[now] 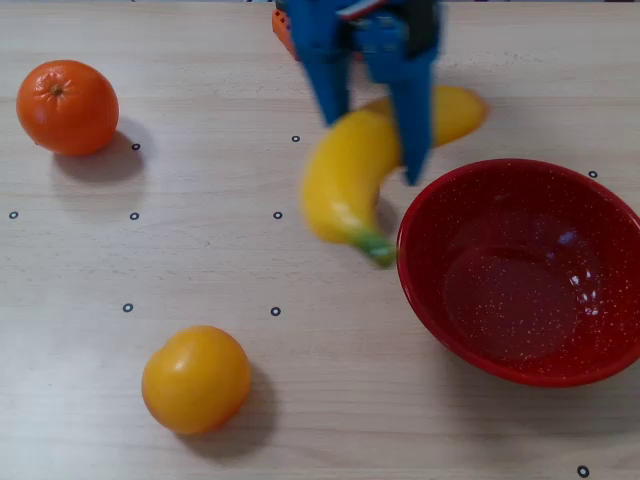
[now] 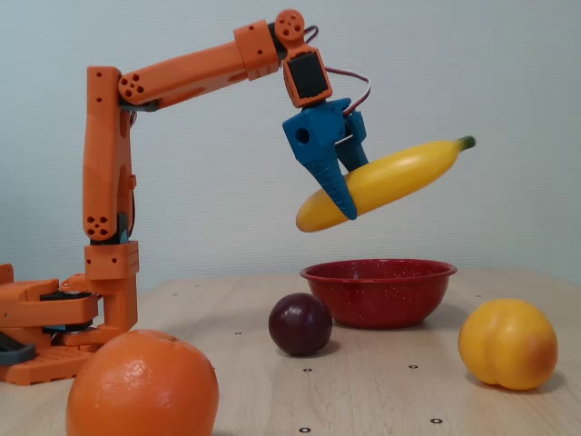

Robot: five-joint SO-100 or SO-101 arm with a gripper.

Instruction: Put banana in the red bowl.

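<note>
The yellow banana (image 1: 345, 180) (image 2: 399, 174) hangs high in the air, held at its middle by my blue gripper (image 1: 375, 150) (image 2: 356, 202), which is shut on it. In the fixed view it tilts with the green stem up and to the right, above the whole width of the red bowl (image 2: 377, 295). In the overhead view its green tip lies just at the left rim of the red bowl (image 1: 425, 290), whose speckled inside holds nothing. One finger (image 2: 338, 186) crosses the banana's front; the other is partly hidden behind it.
An orange (image 1: 67, 107) (image 2: 142, 386) sits at the overhead view's far left. A yellow-orange round fruit (image 1: 195, 378) (image 2: 507, 343) sits toward the front. A dark plum (image 2: 300, 323) rests left of the bowl, hidden under the banana in the overhead view. The orange arm base (image 2: 54, 318) stands at the back.
</note>
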